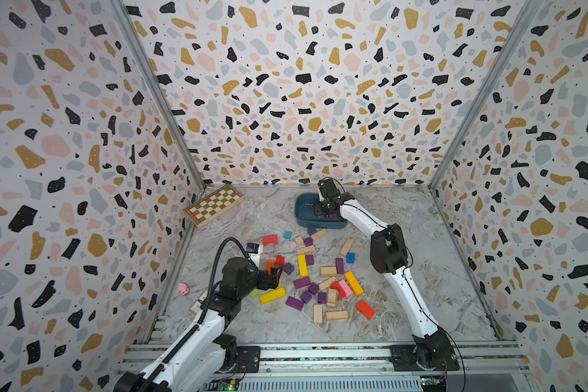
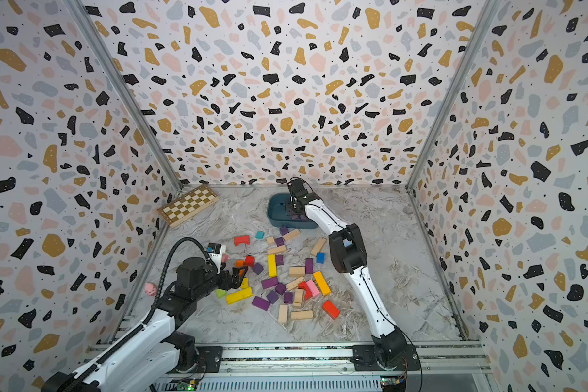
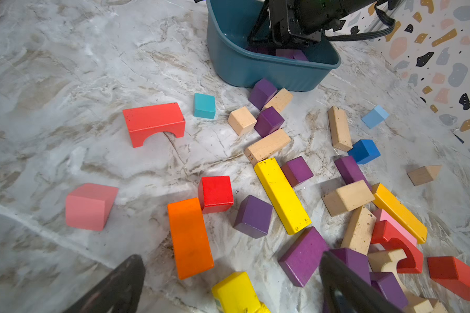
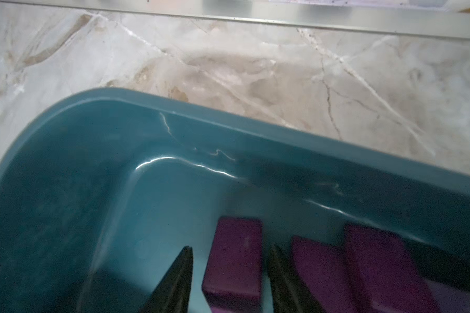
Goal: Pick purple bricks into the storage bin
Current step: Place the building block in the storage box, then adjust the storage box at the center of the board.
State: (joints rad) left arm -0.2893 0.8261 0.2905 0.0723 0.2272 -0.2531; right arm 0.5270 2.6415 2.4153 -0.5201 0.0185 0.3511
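Right claw (image 4: 231, 248) partly hides purple bricks (image 4: 377, 260) in bin (image 4: 174, 130).

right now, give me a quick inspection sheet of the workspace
surface: marble-look tabletop, no spills seen
job's things: storage bin at the back; at least three purple bricks inside; about ten loose purple bricks on the tabletop
clutter: coloured and plain wood blocks mixed among them; chessboard; pink toy
grippers: left gripper open over the blocks; right gripper inside the bin, fingers parted around one of the bricks
cables: black hose over the left arm; thin cable at the right wrist
surroundings: terrazzo-patterned walls; metal rail in front
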